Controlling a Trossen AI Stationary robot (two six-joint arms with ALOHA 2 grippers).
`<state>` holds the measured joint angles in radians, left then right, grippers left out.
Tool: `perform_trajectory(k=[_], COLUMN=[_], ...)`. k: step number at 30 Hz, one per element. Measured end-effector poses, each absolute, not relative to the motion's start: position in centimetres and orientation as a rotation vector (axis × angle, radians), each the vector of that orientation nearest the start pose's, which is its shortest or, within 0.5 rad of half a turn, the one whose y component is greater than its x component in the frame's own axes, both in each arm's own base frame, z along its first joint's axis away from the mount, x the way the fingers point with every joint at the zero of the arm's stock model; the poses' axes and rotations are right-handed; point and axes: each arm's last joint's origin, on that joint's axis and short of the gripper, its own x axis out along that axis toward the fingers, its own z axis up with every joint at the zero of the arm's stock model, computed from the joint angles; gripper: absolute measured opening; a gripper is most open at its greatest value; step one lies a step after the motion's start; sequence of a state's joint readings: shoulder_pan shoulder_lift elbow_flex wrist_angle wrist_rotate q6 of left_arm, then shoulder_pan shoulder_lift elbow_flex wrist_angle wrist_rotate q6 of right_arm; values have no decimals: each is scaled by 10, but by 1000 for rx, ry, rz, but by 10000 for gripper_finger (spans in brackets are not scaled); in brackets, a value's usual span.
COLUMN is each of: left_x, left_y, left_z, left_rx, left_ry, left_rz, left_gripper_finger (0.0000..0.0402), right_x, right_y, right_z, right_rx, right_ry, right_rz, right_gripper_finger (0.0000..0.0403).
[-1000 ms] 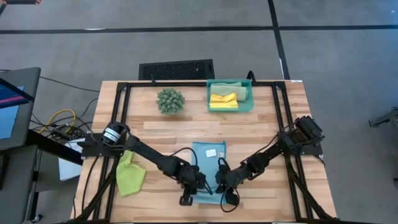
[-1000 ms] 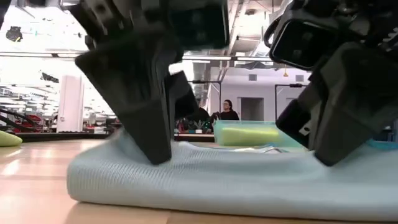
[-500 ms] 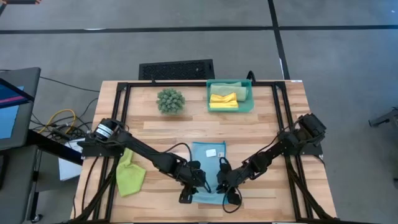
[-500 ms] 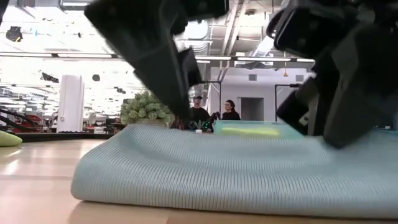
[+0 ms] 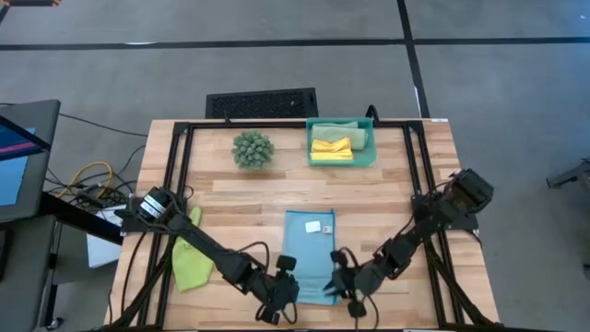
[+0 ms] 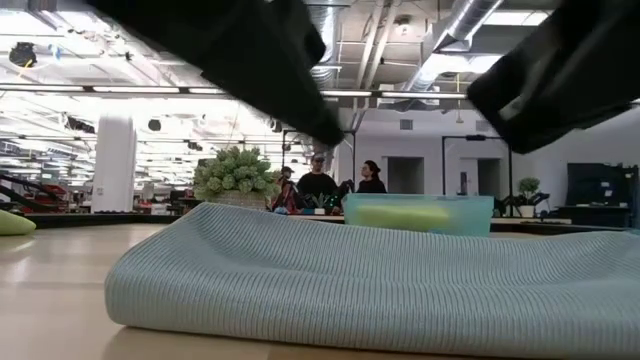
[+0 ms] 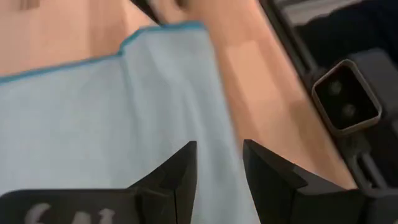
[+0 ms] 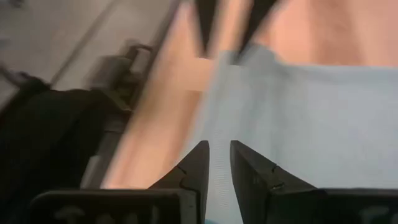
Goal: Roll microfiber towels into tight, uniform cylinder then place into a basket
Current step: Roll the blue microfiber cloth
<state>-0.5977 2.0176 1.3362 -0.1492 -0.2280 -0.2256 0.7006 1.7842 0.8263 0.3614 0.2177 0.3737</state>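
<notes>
The light blue towel (image 5: 309,251) lies flat on the table's near middle, and its rounded near edge (image 6: 330,315) rests on the wood. My left gripper (image 7: 217,146) hovers open above the towel's near left corner (image 5: 281,293). My right gripper (image 8: 219,144) hovers above the near right corner (image 5: 348,288), open by a narrow gap. Neither has anything between its fingers. The teal basket (image 5: 367,152) stands at the far middle with a yellow towel (image 5: 330,148) and a sage green one (image 5: 343,125) in it. A lime green towel (image 5: 191,260) lies crumpled at the near left.
A round spiky plant ball (image 5: 252,148) stands left of the basket. A black slotted grille (image 5: 261,101) lies beyond the table's far edge. Black frame rails (image 5: 181,175) run along the table's sides. People stand far off in the room (image 6: 345,182).
Both grippers have risen off the blue towel and drawn back toward the table's near edge. A second ago their fingers stood down on the towel's near part. The towel stays lying flat where it was.
</notes>
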Motion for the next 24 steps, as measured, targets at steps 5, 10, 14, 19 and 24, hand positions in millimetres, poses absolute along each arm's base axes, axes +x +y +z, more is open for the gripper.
perform_trajectory(k=[5,10,14,19,24], left_x=[363,362,361,361,361], left_y=[-241,-241,-232,-224,-223], left_z=[146,144,141,136,135], left_rx=[114,118,67,3,-5], left_ry=[777,774,777,831,835], left_rz=[-239,-176,18,53,61], left_gripper_finger=[122,122,122,122,122], right_x=[280,289,290,289,287], right_y=[237,245,247,249,251], right_z=[125,120,121,121,121], right_rx=[26,-104,-154,-180,-224], right_ry=[510,539,600,593,583], right_rz=[410,428,408,385,392], right_gripper_finger=[114,169,207,222,217])
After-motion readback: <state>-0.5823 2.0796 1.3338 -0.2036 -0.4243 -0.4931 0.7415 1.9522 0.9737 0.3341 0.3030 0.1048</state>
